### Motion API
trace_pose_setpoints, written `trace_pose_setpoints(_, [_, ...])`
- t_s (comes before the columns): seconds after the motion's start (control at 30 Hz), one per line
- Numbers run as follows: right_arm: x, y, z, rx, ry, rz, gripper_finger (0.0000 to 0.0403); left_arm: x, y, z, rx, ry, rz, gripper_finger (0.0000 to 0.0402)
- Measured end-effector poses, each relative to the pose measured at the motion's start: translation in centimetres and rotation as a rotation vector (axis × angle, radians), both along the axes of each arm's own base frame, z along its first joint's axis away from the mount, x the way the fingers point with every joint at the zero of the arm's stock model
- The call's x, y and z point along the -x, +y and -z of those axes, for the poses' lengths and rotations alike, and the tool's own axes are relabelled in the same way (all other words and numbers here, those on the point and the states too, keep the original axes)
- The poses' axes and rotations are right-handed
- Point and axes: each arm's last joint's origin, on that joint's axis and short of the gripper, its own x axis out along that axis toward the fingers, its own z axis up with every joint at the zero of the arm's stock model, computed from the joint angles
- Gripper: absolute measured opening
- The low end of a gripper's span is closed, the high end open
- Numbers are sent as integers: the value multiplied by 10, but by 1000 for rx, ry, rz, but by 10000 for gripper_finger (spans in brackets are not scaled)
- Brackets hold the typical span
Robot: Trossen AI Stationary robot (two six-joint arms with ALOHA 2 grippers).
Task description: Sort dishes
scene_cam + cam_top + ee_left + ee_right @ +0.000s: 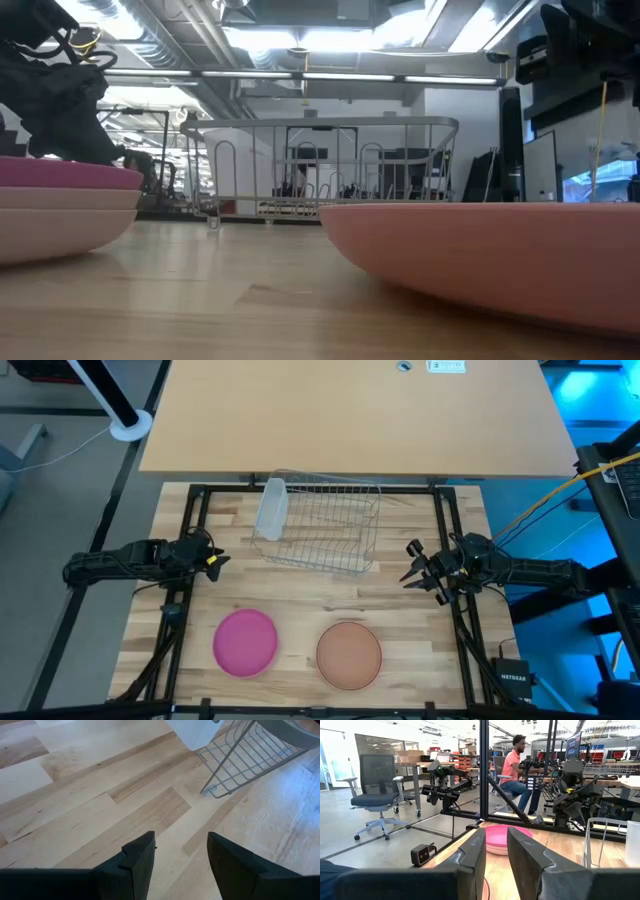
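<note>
Plates sit low in my overhead frame, magenta plate (245, 642) left of tan-brown plate (349, 654), below the wire rack (322, 520) with its tumbler (271, 510), while left gripper (217, 560) and right gripper (411, 567) hover parted at mid-frame edges.

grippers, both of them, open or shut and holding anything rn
Left gripper: open, holding nothing, above bare table near the wire rack.
Right gripper: open, holding nothing.
</note>
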Motion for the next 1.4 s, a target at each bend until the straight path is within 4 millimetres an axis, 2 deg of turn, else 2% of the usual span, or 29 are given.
trace_pose_setpoints(0.6, [0, 0, 0, -3, 0, -1, 85, 0, 0, 0, 0, 0, 0, 171])
trace_pose_setpoints(0.97, [0, 0, -2, -341, 157, -50, 85, 0, 0, 0, 0, 0, 0, 171])
trace_pose_setpoints(1.23, [5, 1, -21, -423, 24, -109, 85, 0, 0, 0, 0, 0, 0, 171])
trace_pose_setpoints(1.4, [6, -1, -42, -446, -38, -51, 85, 0, 0, 0, 0, 1, 0, 171])
